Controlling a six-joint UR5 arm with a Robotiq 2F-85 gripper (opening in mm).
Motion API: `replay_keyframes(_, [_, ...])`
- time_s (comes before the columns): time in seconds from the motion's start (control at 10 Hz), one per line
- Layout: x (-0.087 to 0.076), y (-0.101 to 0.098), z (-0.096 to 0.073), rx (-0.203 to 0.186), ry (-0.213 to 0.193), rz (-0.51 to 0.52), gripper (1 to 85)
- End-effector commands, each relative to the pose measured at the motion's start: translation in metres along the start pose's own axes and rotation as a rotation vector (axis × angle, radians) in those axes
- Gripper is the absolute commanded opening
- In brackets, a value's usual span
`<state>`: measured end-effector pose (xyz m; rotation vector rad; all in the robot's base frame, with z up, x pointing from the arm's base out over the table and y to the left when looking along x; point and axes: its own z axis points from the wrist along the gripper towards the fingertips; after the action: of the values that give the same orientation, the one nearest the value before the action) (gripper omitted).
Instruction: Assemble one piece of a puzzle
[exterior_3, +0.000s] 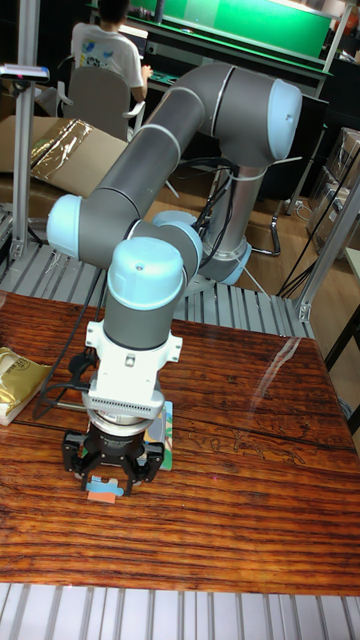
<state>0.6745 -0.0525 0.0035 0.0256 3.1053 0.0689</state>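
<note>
A grey and pale-blue arm (150, 180) points straight down over a glossy, dark-grained wooden bench (230, 450). Its black tool (108, 478) is clamped on a small flat piece (103, 488), orange and blue. The puzzle (165, 435) lies at the tool's 2 o'clock. A crinkled gold bag (18, 383) sits at 10 o'clock.

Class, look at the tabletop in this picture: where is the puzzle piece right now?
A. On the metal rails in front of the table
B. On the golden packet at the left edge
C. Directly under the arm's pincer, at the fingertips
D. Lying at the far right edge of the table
C: the puzzle piece sits on the wooden table right beneath the pincer, between its fingertips.
</note>
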Motion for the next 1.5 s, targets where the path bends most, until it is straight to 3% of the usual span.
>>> replay_keyframes(0.0, [0.001,-0.004,0.001,-0.004,0.002,-0.015,62.7])
replay_keyframes(0.6, [0.000,-0.002,0.005,-0.040,-0.008,0.005,66.7])
replay_keyframes(1.4, [-0.001,0.000,0.011,-0.045,-0.017,0.007,67.0])
